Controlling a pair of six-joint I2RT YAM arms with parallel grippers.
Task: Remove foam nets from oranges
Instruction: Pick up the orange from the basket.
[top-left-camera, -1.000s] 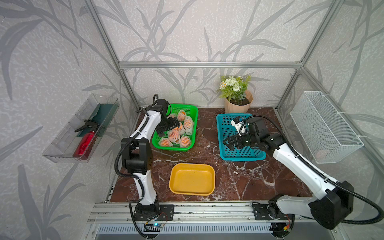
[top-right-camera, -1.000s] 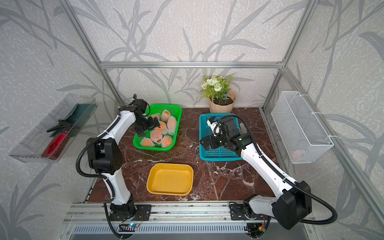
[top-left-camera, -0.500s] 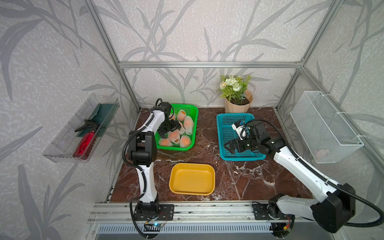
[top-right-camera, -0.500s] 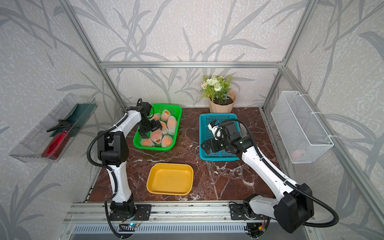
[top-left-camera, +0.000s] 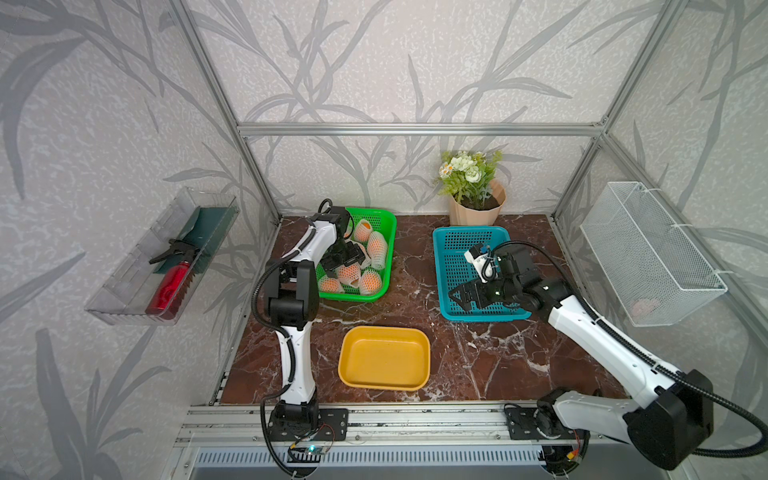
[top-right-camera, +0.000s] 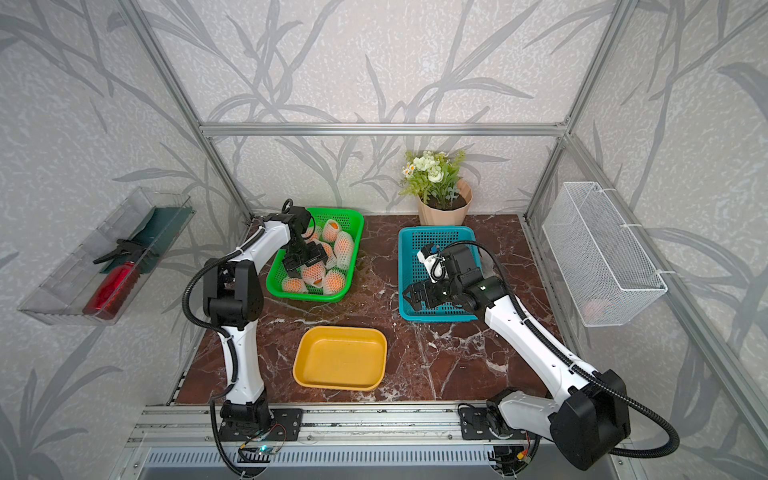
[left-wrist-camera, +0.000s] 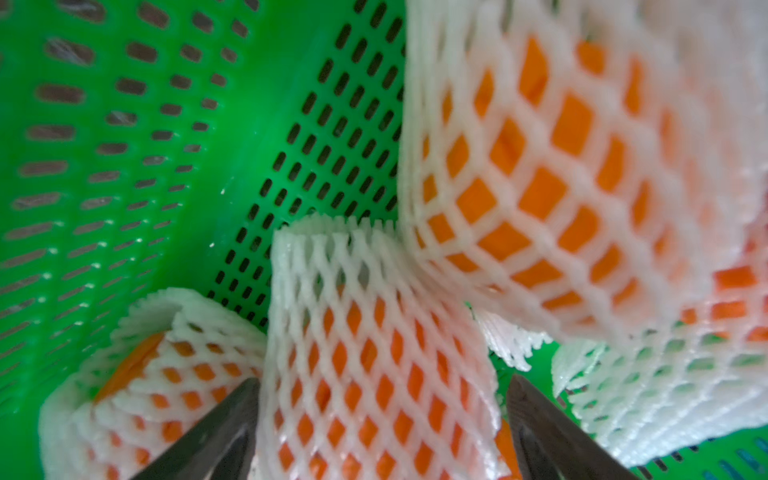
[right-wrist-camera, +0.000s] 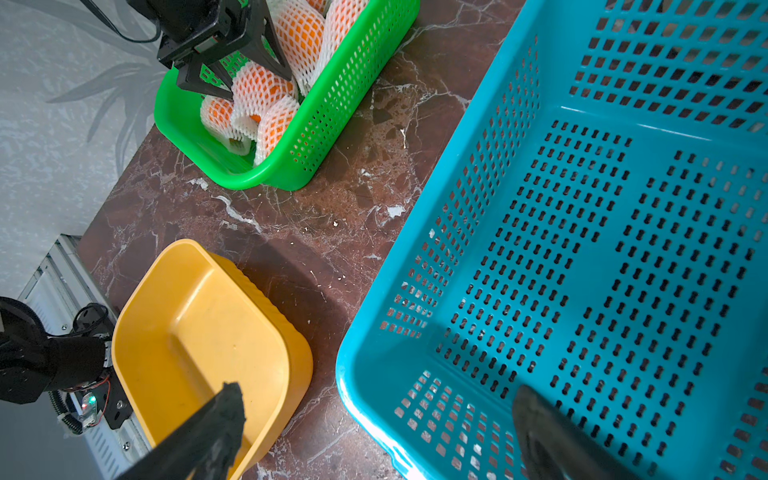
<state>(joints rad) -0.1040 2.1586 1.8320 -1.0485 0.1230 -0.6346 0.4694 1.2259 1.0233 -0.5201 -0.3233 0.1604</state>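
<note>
While the left arm reaches down into the green basket (top-left-camera: 388, 232), which sits at the back-left corner of the bench (top-left-camera: 415, 266), a clear shelf (top-left-camera: 124, 286) on the left wall holds a red bottle (top-left-camera: 168, 284) and a dark tool. All the oranges (left-wrist-camera: 540, 199) in view lie packed together in that green basket, each inside one of the foam nets (left-wrist-camera: 374, 291), with orange skin showing through the diamond holes and at some open sleeve ends. The left end effector (left-wrist-camera: 380, 380) is low among them, its jaws spread and straddling one netted orange. In the left wrist view one fingertip (left-wrist-camera: 245, 395) sits against the sleeve's edge, while the other stands just beside the sleeve with a thin gap, so nothing is clamped. The right wrist view shows the same straddle from the side.

A yellow tray (top-left-camera: 384, 357) sits near the middle of the bench's front edge. At the back edge, right of centre, stands a potted plant (top-left-camera: 476, 208), and just in front of it lies a blue basket (top-left-camera: 453, 245). The right end effector (top-left-camera: 459, 297) hovers over that basket's front-left corner with its jaws wide apart and nothing between them. In the right wrist view one finger appears over the yellow tray and the other over the blue basket's floor.

On the right wall hangs a white wire basket (top-left-camera: 648, 257), with something pale pink at its bottom that is too small to make out.
</note>
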